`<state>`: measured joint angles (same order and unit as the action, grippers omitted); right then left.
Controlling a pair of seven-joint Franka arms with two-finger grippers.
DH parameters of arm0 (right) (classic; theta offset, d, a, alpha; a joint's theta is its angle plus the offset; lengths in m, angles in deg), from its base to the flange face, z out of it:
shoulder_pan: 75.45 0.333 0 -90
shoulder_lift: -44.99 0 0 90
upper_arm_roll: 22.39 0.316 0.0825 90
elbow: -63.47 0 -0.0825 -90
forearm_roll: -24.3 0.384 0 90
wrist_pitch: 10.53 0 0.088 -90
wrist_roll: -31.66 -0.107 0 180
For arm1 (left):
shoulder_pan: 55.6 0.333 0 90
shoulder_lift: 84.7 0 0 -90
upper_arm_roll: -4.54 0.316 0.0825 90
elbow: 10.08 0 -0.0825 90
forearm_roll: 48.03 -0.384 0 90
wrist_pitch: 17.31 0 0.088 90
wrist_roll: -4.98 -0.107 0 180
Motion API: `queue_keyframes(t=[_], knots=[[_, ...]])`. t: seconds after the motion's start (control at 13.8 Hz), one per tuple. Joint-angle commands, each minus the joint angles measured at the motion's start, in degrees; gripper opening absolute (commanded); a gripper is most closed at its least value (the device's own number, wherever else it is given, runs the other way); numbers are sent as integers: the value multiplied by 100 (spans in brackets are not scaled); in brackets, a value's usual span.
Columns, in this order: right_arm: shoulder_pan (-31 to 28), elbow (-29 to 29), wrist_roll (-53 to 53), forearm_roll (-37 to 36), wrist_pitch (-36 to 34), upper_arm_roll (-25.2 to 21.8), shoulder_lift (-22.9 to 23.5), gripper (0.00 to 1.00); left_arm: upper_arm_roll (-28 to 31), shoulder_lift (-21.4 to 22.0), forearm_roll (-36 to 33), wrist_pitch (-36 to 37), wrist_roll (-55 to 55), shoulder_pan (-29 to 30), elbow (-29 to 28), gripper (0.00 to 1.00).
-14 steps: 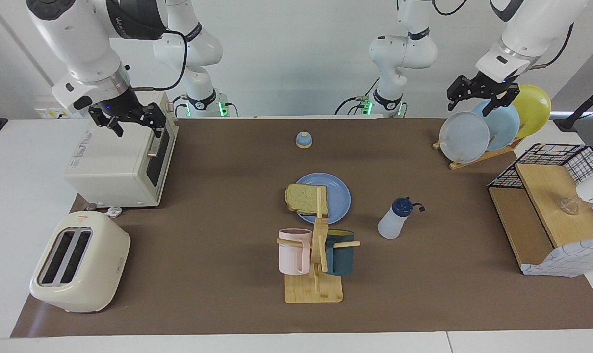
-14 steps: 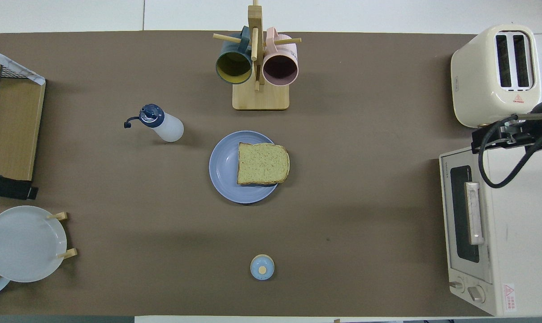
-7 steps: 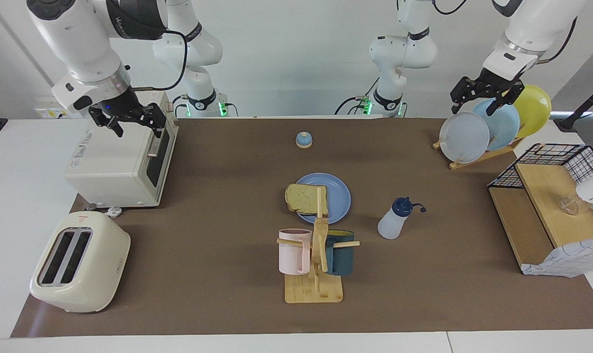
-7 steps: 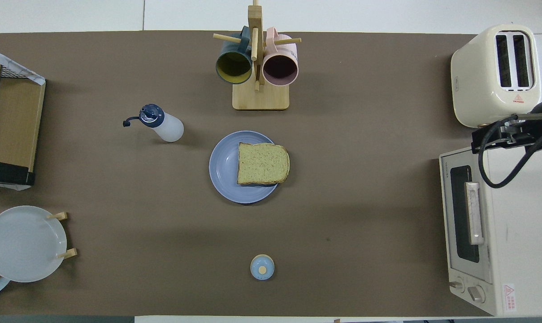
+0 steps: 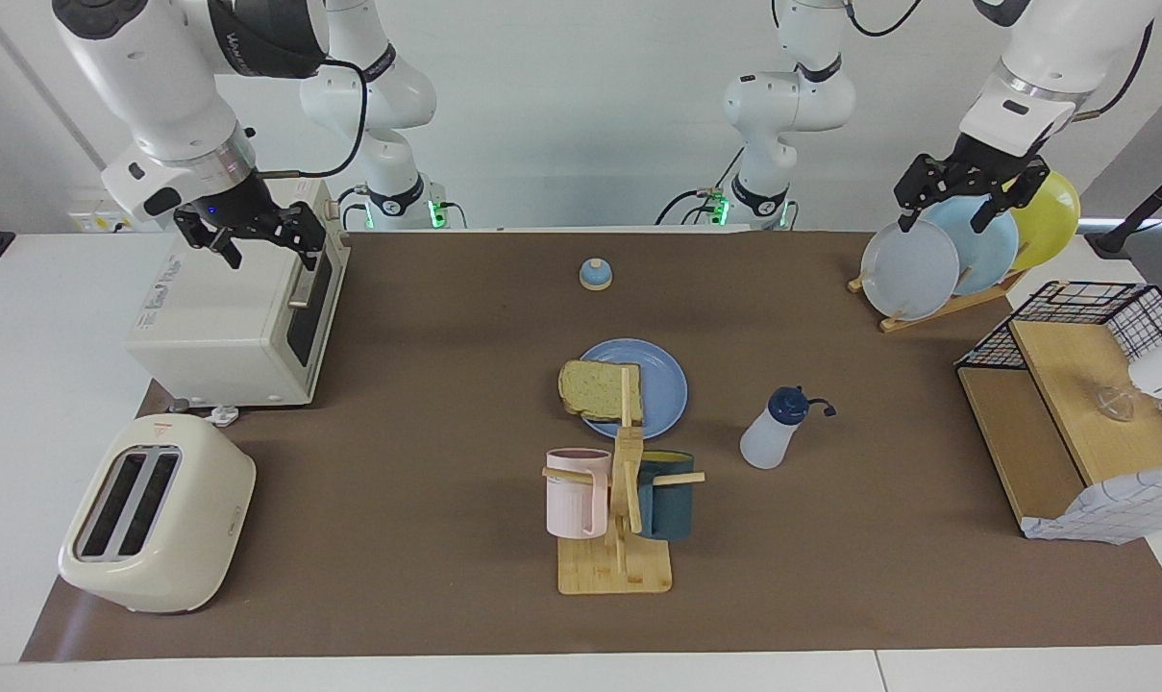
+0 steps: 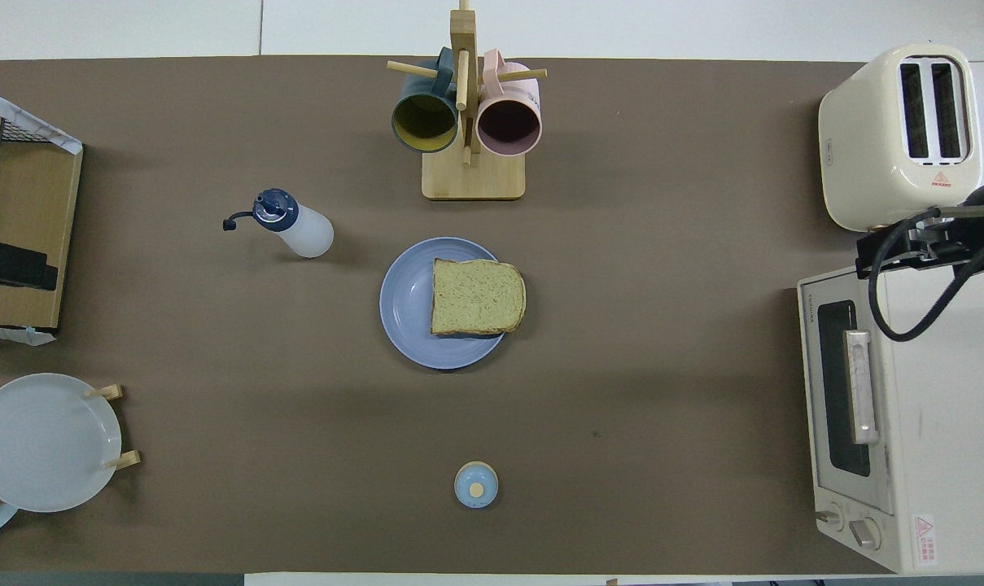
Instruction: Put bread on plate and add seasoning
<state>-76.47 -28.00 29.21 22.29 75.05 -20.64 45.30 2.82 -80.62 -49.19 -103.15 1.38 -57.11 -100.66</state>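
Left gripper (image 5: 960, 197) rose over my wooden shelf (image 5: 936, 298) | both jaws open, empty; right gripper (image 5: 251, 240) over oven (image 5: 225, 327) | square bread (image 5: 595, 389) on round plate (image 5: 662, 384), well apart.

A toaster (image 5: 156, 514) is sitting at the table corner farthest from the robots at the right arm's end, an oven (image 5: 239, 312) beside it. A mug stand (image 5: 617, 519) is holding two mugs. A bell (image 5: 595, 275) is standing near the robots' edge.
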Motion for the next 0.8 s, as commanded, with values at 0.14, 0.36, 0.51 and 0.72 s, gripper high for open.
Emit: queue_keyframes(t=[0.14, 0.36, 0.51, 0.72], knots=[[-73, -82, 148, 113, 37, 28, -93, 100, -329, -154, -25, 129, 26, 345, 78, 100], [-73, -82, 148, 113, 46, 28, -93, 100, -276, 111, 325, -477, 96, 371, -521, 100], [-73, -90, 148, 113, 37, 28, -93, 100, -172, 58, 326, -434, 167, 223, -460, 100], [-73, -90, 148, 113, 37, 28, -93, 100, 110, 41, 309, -294, 149, -50, -460, 100]])
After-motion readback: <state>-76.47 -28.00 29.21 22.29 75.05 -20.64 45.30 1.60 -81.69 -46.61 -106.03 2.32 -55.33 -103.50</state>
